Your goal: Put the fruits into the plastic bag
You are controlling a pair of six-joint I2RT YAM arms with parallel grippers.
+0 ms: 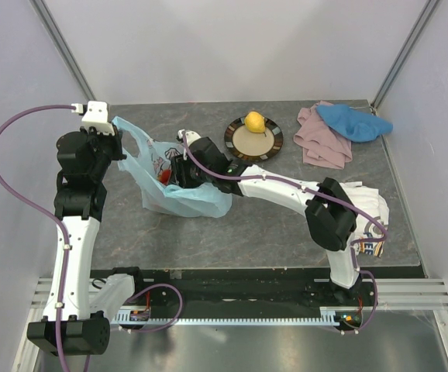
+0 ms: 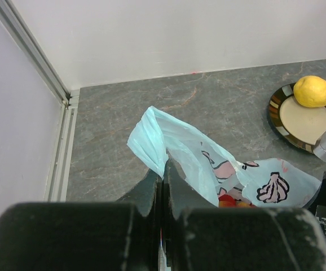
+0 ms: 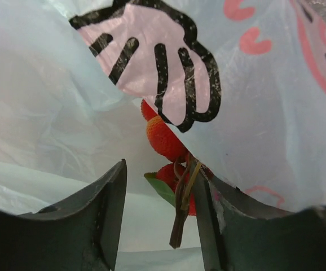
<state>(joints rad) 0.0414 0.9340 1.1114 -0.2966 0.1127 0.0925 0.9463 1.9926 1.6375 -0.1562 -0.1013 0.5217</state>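
Left fingers (image 2: 152, 189) are pinching shut on the plastic bag (image 1: 179, 186) at its handle (thin, limp, tearable film). Right fingers (image 3: 111, 214) are standing apart inside the bag beside the light red berry cluster (image 3: 166, 138). The lemon (image 1: 254, 122) is sitting right of the bag; being firm and prone to rolling, it is asking for a grip across its middle.

Inside the plastic bag (image 3: 50, 113), the right end effector (image 3: 158, 186) stands with jaws apart. Film crowds both sides, and red fruits (image 3: 166, 138) hang directly ahead, their stems just beside one finger. The left end effector (image 2: 163, 178) pinches a handle (image 2: 149, 132), bag mouth open. Bare counter (image 1: 270, 225) lies free nearer the arm bases. The plate (image 1: 236, 143), lemon (image 1: 254, 122), pink cloth (image 1: 321, 147) and blue cloth (image 1: 356, 122) occupy the far right.
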